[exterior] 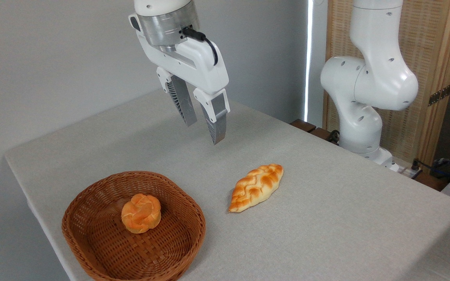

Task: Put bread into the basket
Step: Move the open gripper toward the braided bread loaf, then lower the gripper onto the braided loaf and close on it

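Golden braided bread [256,187] is lying mid-frame, right of the basket [188,240]; gripper [203,130] is hovering above, fingers apart, empty. Probably light and squashy — gripping its fat middle looks best.

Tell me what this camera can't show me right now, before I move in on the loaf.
- Basket: its near rim is cut off by the bottom edge of the picture.
- Loaf: its underside is hidden against the table.
- Bun: its base and far side are hidden by its own body.
- Gripper: open and empty; one view gives no sure height above the table.
- Arm: the upper links leave the top edge.
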